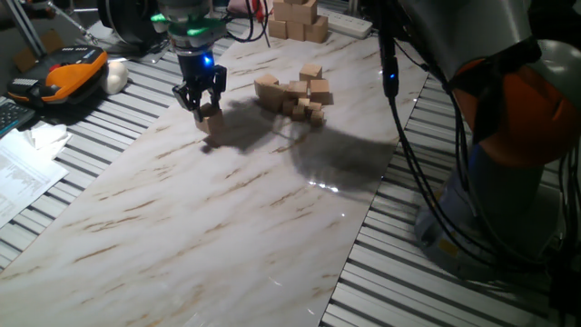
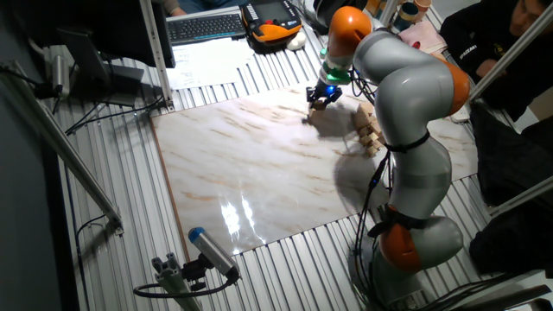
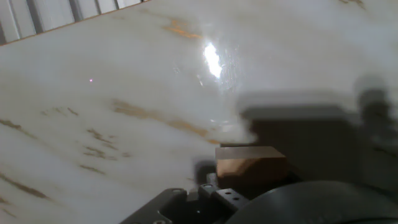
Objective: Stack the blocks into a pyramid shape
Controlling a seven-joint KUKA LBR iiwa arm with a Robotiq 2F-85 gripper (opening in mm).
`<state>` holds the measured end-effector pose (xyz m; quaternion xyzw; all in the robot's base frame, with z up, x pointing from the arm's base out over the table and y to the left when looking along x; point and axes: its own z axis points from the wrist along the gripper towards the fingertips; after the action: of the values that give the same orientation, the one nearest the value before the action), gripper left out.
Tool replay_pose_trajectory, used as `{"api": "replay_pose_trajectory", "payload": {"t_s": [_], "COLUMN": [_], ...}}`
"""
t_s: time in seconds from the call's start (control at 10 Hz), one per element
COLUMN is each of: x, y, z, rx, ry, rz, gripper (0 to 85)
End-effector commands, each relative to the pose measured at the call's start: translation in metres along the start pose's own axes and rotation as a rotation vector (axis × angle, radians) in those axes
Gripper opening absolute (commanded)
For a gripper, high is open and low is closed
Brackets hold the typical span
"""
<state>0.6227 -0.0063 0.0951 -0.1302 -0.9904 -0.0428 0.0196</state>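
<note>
Now, gripper (image 1: 201,103): we grip one block (image 1: 210,114), jaws closed on it.
Blocks (image 1: 307,95): clustered at three o'clock.
Marble board (image 1: 209,227): open toward six o'clock edge.

One claw (image 1: 200,100) is over one desk (image 1: 209,218), with one block (image 1: 211,115) at its fingertips. The hand view also shows a single block (image 3: 252,165). Right of the claw in one fixed view lies one heap of tan blocks (image 1: 304,95), too jumbled to count. Beyond the claw, at the desk's far edge, is one pile of bigger pale blocks (image 1: 297,20), at least four. Left of the claw is one orange-and-black device (image 1: 77,73).
</note>
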Motion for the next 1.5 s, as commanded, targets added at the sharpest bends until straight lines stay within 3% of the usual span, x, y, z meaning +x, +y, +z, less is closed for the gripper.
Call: {"api": "replay_pose_trajectory", "payload": {"t_s": [0.0,0.2,0.3,0.5,0.6,0.7,1.1,1.4], "x": [0.02,0.043,0.056,0.08,0.09,0.1,0.123,0.13], "y": [0.019,0.031,0.037,0.043,0.045,0.047,0.048,0.042], "z": [0.003,0.007,0.011,0.02,0.023,0.024,0.028,0.033], "rx": [-0.005,0.005,-0.022,0.006,0.003,-0.017,-0.02,-0.005], "ry": [-0.008,-0.03,-0.018,-0.034,-0.039,-0.036,-0.019,-0.009], "rz": [0.025,0.02,0.005,-0.003,-0.021,-0.052,-0.181,-0.24], "gripper": [0.0,0.0,0.0,0.0,0.0,0.0,0.0,0.0]}}
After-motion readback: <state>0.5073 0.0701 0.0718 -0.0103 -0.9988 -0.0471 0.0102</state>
